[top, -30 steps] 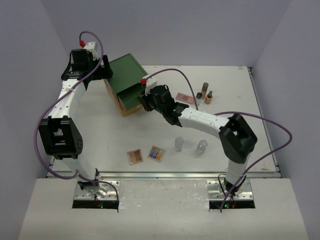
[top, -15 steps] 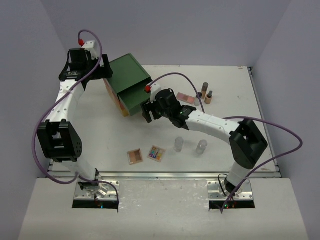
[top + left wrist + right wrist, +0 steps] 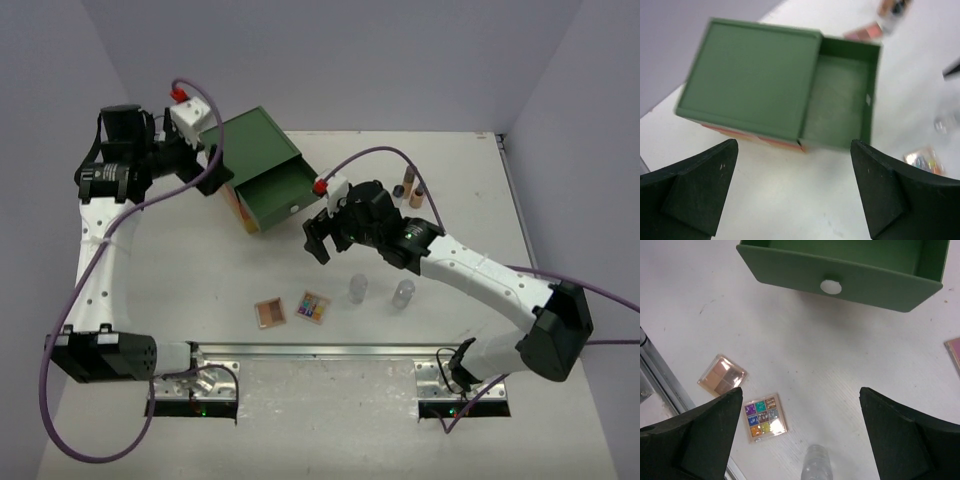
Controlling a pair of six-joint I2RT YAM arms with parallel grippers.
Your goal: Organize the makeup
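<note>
The tan palette [image 3: 270,313] and the multicoloured palette [image 3: 313,306] lie near the front edge. Two clear bottles [image 3: 357,289] [image 3: 403,293] stand to their right. Dark-capped tubes [image 3: 410,190] stand at the back, partly behind the right arm. In the right wrist view my right gripper [image 3: 800,435] hangs open and empty above the multicoloured palette [image 3: 764,417], the tan palette [image 3: 721,375] and one bottle [image 3: 815,462]. A pink palette [image 3: 862,33] shows in the left wrist view. There, my left gripper [image 3: 795,190] is open and empty, just short of the chest.
The green drawer chest [image 3: 258,155] stands at the back left, its top drawer [image 3: 285,195] pulled out and empty [image 3: 840,95]. The drawer's white knob [image 3: 830,287] faces the right gripper. The right arm stretches across the table's middle.
My right gripper has let go of the drawer front, opened wide and drawn back toward the near side. The left gripper has opened wider and backed away from the chest.
</note>
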